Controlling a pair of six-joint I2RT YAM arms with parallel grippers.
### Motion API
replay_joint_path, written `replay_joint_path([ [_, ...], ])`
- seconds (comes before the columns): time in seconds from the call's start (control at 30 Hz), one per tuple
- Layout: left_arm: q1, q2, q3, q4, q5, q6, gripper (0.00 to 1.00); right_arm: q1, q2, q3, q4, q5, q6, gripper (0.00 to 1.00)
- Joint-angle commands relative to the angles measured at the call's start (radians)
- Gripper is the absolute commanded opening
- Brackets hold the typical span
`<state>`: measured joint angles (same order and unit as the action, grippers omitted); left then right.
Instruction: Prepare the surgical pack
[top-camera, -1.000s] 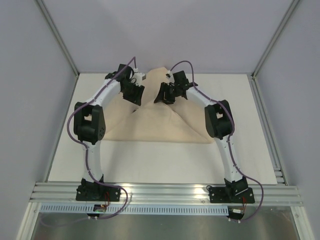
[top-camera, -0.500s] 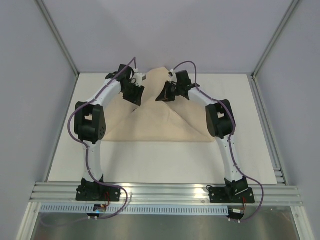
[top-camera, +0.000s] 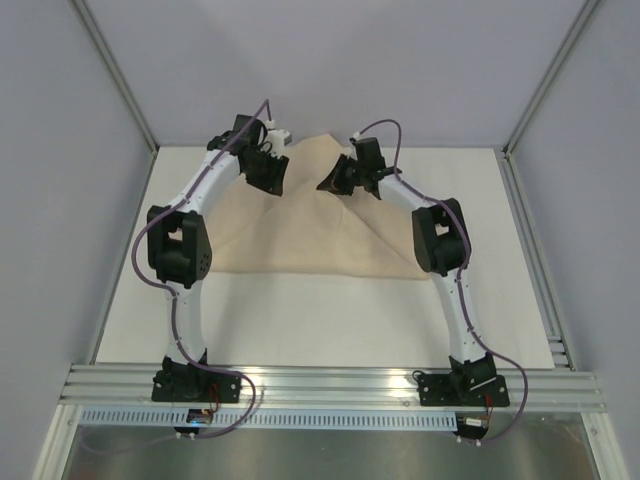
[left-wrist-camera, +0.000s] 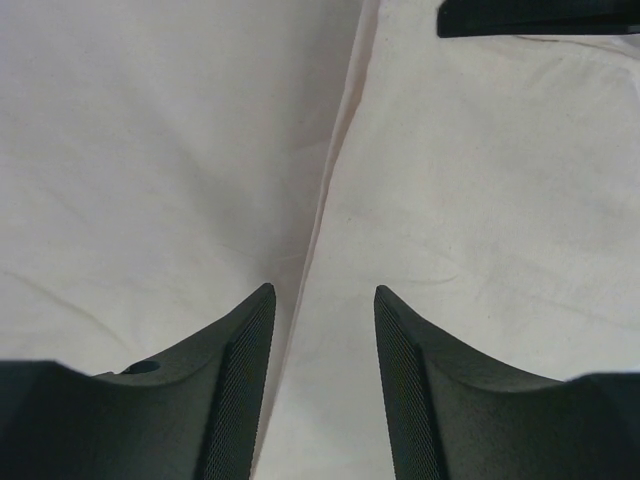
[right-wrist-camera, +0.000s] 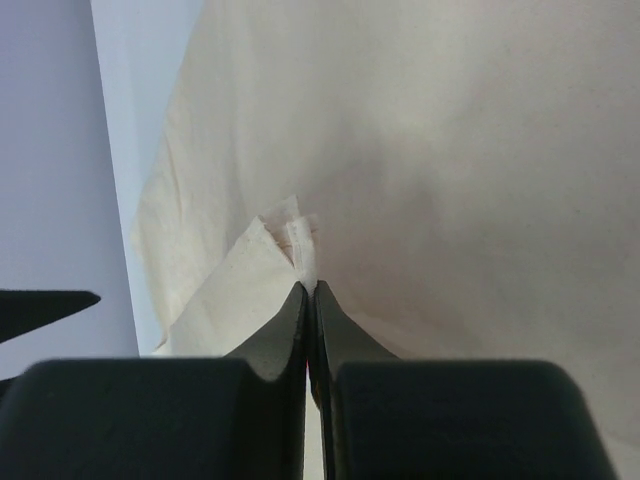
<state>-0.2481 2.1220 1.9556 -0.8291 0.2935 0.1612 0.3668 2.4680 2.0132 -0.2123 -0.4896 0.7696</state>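
Observation:
The surgical pack shows as a large tan cloth sheet (top-camera: 305, 235) spread over the middle of the table, folded into a triangle-like shape with its peak at the back. My right gripper (top-camera: 328, 183) is shut on a pinched fold of the tan cloth (right-wrist-camera: 300, 240) near the peak and holds it up. My left gripper (top-camera: 272, 178) is open and empty just above the cloth (left-wrist-camera: 470, 200), over a fold edge (left-wrist-camera: 335, 180) that runs between its fingertips (left-wrist-camera: 250, 320). The steel tray, scissors, tweezers, pads and packets are hidden.
The white table top (top-camera: 330, 320) shows in front of the cloth. Grey walls (top-camera: 60, 150) and aluminium posts close in the left, right and back. An aluminium rail (top-camera: 330, 385) with both arm bases runs along the near edge.
Both grippers have moved toward the back of the table. The right one has shut on the cloth fold and the cloth's peak looks much the same.

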Motion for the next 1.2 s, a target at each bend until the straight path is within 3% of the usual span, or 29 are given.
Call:
replay_joint_path([
  [0.0, -0.010, 0.021, 0.035, 0.007, 0.003, -0.012, 0.53, -0.008, 0.081, 0.045, 0.062, 0.071, 0.043, 0.01],
  [0.2, -0.085, 0.107, 0.095, 0.033, -0.050, 0.034, 0.53, -0.011, 0.152, 0.093, 0.005, 0.137, 0.034, 0.00],
  [0.4, -0.099, 0.222, 0.265, 0.033, -0.094, 0.001, 0.52, -0.008, 0.125, 0.065, 0.005, 0.122, 0.023, 0.00],
  [0.6, -0.099, 0.331, 0.289, -0.047, -0.106, -0.002, 0.44, -0.008, 0.105, 0.042, -0.007, 0.076, 0.020, 0.03],
  [0.7, -0.100, 0.317, 0.206, -0.044, -0.074, 0.009, 0.39, -0.009, 0.056, 0.018, -0.025, 0.101, 0.010, 0.10],
  [0.8, -0.102, 0.312, 0.187, -0.047, -0.077, 0.009, 0.38, -0.012, -0.021, 0.004, -0.051, 0.146, -0.012, 0.29],
  [0.9, -0.102, 0.314, 0.193, -0.048, -0.100, 0.003, 0.38, -0.023, -0.110, -0.030, -0.099, 0.201, -0.045, 0.58],
  [1.07, -0.102, 0.311, 0.181, -0.059, -0.117, -0.015, 0.38, -0.032, -0.346, -0.146, -0.209, 0.342, -0.156, 0.65],
  [1.13, -0.102, 0.309, 0.170, -0.054, -0.111, -0.028, 0.38, -0.028, -0.426, -0.221, -0.237, 0.353, -0.190, 0.59],
  [1.17, -0.102, 0.309, 0.167, -0.054, -0.106, -0.029, 0.38, -0.025, -0.466, -0.343, -0.236, 0.356, -0.191, 0.53],
])
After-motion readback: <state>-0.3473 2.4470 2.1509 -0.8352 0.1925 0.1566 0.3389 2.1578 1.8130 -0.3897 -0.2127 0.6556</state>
